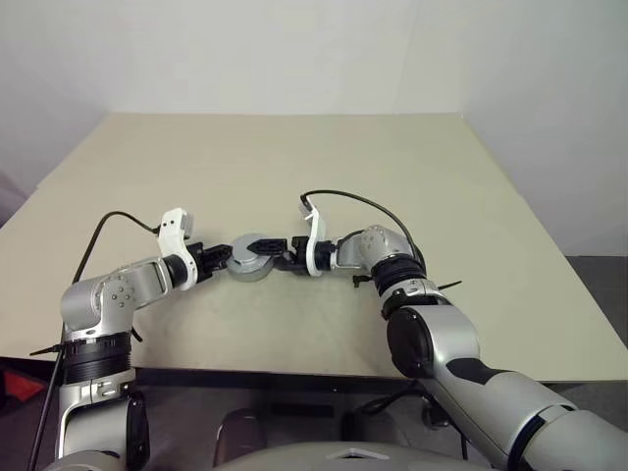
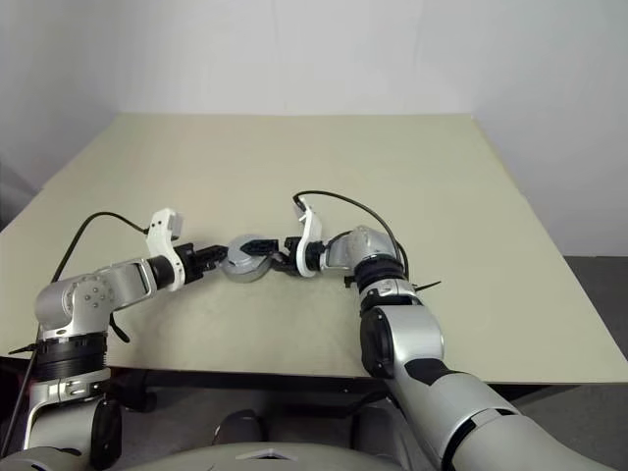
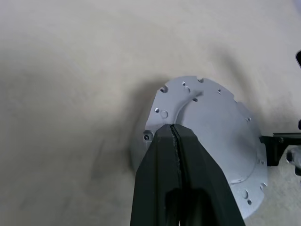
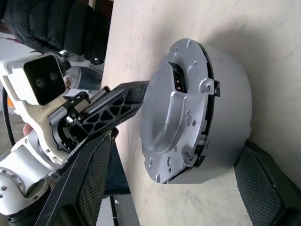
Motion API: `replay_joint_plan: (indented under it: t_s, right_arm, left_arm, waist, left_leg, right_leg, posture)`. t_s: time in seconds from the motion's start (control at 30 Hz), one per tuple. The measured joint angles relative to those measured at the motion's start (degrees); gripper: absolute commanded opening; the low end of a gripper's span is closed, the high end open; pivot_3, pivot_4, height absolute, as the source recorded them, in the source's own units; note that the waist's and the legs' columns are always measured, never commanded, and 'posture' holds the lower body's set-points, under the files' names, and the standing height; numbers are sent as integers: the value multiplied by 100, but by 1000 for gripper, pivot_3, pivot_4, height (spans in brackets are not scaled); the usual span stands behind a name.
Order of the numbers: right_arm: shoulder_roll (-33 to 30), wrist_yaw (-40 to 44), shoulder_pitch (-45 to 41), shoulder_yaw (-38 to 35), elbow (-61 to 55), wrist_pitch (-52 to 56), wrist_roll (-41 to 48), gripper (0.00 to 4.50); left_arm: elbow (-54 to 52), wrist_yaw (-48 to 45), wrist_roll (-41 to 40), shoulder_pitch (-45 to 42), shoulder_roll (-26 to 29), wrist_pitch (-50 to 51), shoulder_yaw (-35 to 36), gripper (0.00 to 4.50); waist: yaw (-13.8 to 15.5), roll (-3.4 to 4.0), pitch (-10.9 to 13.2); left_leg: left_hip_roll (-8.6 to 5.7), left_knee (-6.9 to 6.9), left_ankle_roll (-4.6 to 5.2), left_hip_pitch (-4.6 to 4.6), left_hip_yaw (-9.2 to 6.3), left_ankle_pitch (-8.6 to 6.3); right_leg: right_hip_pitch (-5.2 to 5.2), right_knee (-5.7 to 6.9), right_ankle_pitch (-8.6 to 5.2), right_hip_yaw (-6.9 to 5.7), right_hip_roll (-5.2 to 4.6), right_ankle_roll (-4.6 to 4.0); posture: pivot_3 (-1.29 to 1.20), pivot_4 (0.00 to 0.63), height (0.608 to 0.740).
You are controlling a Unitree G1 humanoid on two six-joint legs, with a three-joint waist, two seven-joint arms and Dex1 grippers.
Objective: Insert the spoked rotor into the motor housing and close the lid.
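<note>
A: Head views. What lies between the two arms?

B: One round grey assembly, the motor housing (image 1: 252, 258), resting on the desk (image 1: 294, 167) at the near middle. My left pincer (image 1: 222, 258) comes at it from the left, my right pincer (image 1: 285, 259) from the right, both at its rim.

A: Left wrist view. How do the fingers stand?

B: Pressed together, the two black fingers (image 3: 181, 174) meeting with no gap, their tips laid on the pale silver lid (image 3: 211, 136) that covers the top. They pinch nothing; I read it as pushing down or steadying.

A: Right wrist view. And the other pincer?

B: Spread wide, though not fully, one textured pad (image 4: 96, 176) at either side of the housing (image 4: 225, 108), neither visibly touching it. The lid (image 4: 174, 117) faces the camera, with its small dark connector slot, and sits on the drum; a thin dark seam shows along part of the rim.

A: The spoked rotor?

B: Not to be seen loose on the desk; I judge it already inside.

A: Progress, then?

B: Nearly complete, by my judgement. What may remain is seating the lid flush all round; whether that seam is a gap I cannot tell.
</note>
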Motion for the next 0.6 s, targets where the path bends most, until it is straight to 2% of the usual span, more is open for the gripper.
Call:
replay_joint_plan:
  t_s: [0.33, 0.6]
  right_arm:
    - [103, -106, -29, -123, 124, -61, 58, 4487]
    - [146, -661, -268, -342, 553, -442, 230, 4487]
  left_arm:
    - [1, 14, 75, 2, 9, -8, 85, 0]
    - [1, 65, 114, 3, -32, -8, 104, 0]
  waist:
    - [-2, -2, 1]
    - [14, -2, 1]
  left_leg:
    - [1, -1, 0, -3, 0, 0]
    - [-1, 0, 1, 5, -1, 0]
  right_leg:
    - [-6, 1, -1, 1, 1, -2]
    - [-5, 13, -5, 1, 0, 6]
  posture:
    - [0, 0, 740]
    - [0, 0, 740]
